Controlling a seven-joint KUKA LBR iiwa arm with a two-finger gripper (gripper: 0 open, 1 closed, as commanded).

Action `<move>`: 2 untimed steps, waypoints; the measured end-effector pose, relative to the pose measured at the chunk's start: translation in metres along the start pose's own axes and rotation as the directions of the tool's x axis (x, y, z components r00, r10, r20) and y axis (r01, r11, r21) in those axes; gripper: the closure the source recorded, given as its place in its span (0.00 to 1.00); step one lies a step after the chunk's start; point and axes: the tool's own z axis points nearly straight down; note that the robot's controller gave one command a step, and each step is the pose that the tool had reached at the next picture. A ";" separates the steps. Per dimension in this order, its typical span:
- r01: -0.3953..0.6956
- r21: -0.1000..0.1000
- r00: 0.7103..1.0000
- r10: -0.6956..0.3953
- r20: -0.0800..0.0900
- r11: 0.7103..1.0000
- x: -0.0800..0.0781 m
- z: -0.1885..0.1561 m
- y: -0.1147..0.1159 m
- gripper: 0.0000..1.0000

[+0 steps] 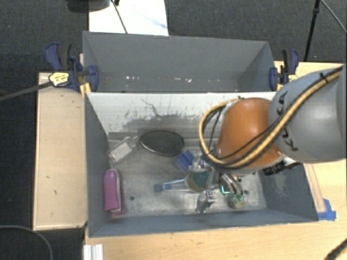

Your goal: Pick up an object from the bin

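From my station I see the arm (317, 121) coming in from the right, its orange cover (244, 131) and the looped cables (207, 128) hanging over the right half of the bin (179, 64). The gripper (207, 195) is low over the floor, right of centre and close to the front wall. It sits among a small cluster of things. Directly under it is a round greenish thing (196, 180), which is the item it is over, and it seems to be touching it. I cannot make out whether that thing is actually gripped, and I cannot tell whether the claw is apart or together, since the wrist hardware hides it. A blue-handled tool (167, 187) lies flat and points left from that round thing, with its near end against it. A blue piece (185, 160) lies just behind the cluster, towards the back wall. A small green thing (236, 201) rests just to the right of the gripper, near the front wall. The rest is well apart from the gripper. A dark oval disc (161, 143) lies at the foot of the sloping back wall, near the middle. A clear packet (122, 149) lies to its left. A purple bottle (112, 190) lies lengthwise along the left wall, with its lower end near the front left corner.
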 end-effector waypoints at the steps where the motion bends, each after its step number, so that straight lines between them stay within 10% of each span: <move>1: 0.115 0.001 0.993 -0.115 0.011 0.993 -0.032 0.057 -0.009 0.00; 2: 0.111 0.000 0.994 -0.111 0.017 0.994 -0.033 0.054 -0.008 1.00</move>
